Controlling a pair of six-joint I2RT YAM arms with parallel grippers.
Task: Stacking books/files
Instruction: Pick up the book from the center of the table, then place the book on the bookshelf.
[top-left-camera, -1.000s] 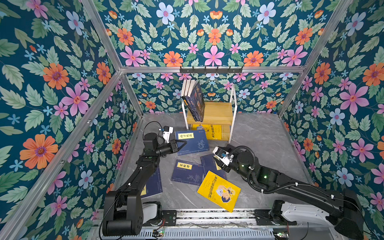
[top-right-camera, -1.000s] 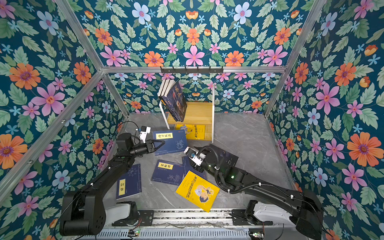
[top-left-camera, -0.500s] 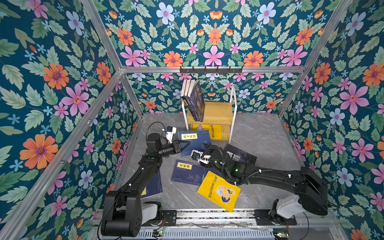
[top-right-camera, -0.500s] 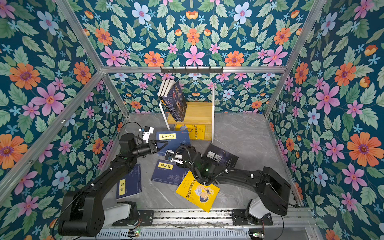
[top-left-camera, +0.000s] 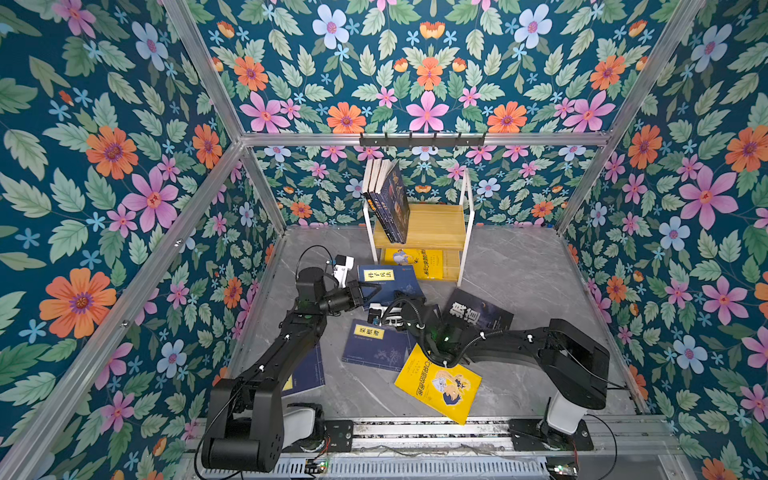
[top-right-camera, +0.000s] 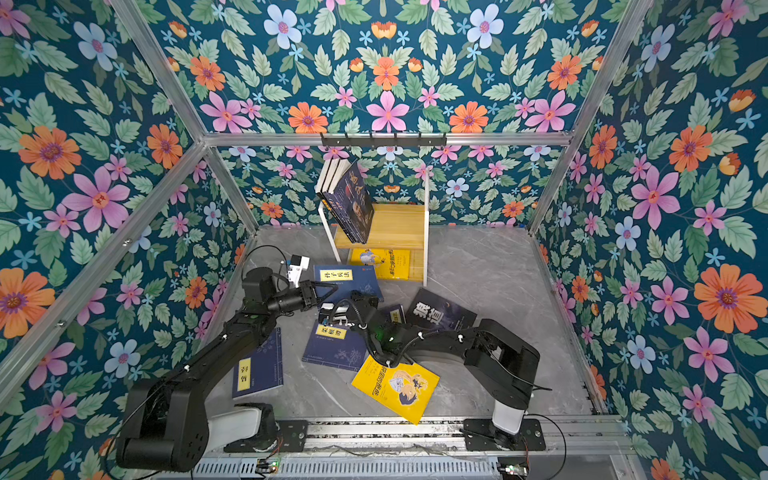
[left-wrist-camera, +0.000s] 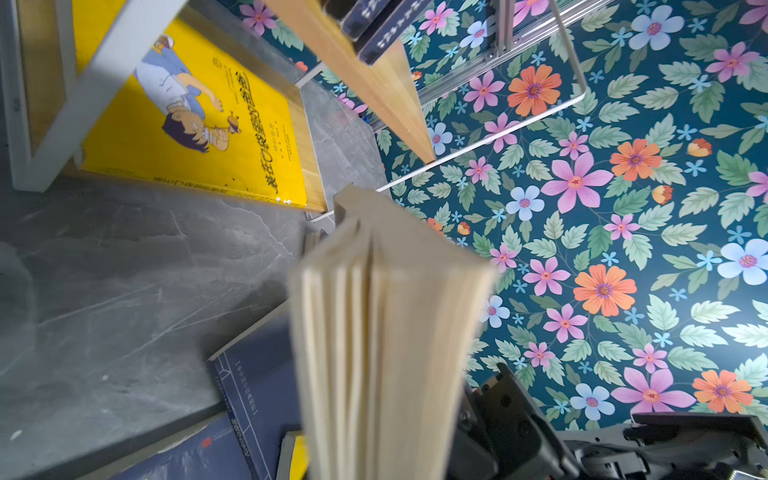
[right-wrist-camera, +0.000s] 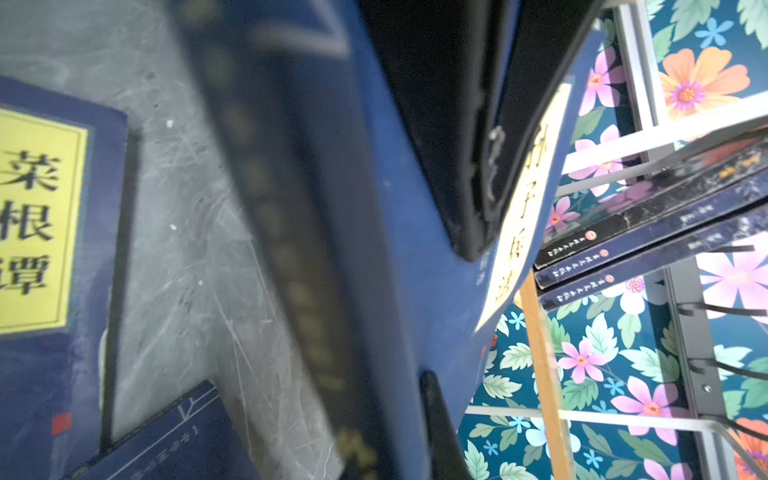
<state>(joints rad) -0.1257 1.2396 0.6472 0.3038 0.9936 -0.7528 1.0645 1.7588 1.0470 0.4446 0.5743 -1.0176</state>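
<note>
A navy book with a yellow title label (top-left-camera: 388, 282) is tilted up off the floor in front of the shelf. My left gripper (top-left-camera: 368, 291) is shut on it; its page edge (left-wrist-camera: 386, 332) fills the left wrist view, with one finger (left-wrist-camera: 503, 415) beside it. My right gripper (top-left-camera: 397, 299) is shut on the same book from the near side, its spine (right-wrist-camera: 316, 249) running between the jaws. On the floor lie a second labelled navy book (top-left-camera: 374, 345), a yellow cartoon book (top-left-camera: 440, 382) and a black book with white characters (top-left-camera: 478, 311).
A wooden shelf with a white frame (top-left-camera: 436, 224) stands at the back, with several books leaning upright (top-left-camera: 390, 203) on top and a yellow book (top-left-camera: 419, 262) on its lower level. Another navy book (top-right-camera: 257, 370) lies under my left arm. Flowered walls enclose the floor.
My right arm swung left from beside the black book to the navy book and its jaws closed on it. My left gripper kept its hold and shifted slightly right.
</note>
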